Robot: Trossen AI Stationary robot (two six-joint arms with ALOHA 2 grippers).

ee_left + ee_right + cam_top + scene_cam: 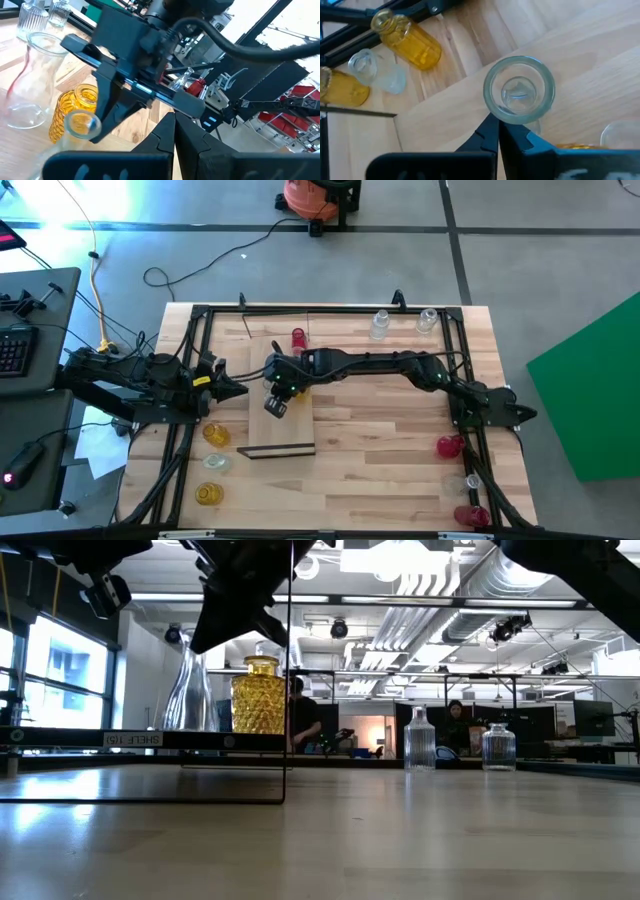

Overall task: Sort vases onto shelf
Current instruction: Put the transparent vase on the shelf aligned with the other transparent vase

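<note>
1. The right pincer is seen stretched across the tabletop, hanging over the far half of the shelf; its fingers are pressed together and nothing is gripped in them.
2. In the right wrist view a clear vase stands upright on the shelf board just beyond the closed fingertips, apart from them, so a placement is judged to be just finished.
3. The left pincer is held at the left edge of the shelf, likewise closed and empty.
4. On the shelf an amber vase and a tall clear one are seen in the low view.
5. Vases not yet sorted lie apart: yellow ones at the near left, red ones at the near right, and clear ones at the far right; one red vase stands on the shelf, at its far end.
6. For the next move, a withdrawal of the right arm and an opening of its fingers over a loose vase are judged necessary, without the standing glass being knocked.
</note>
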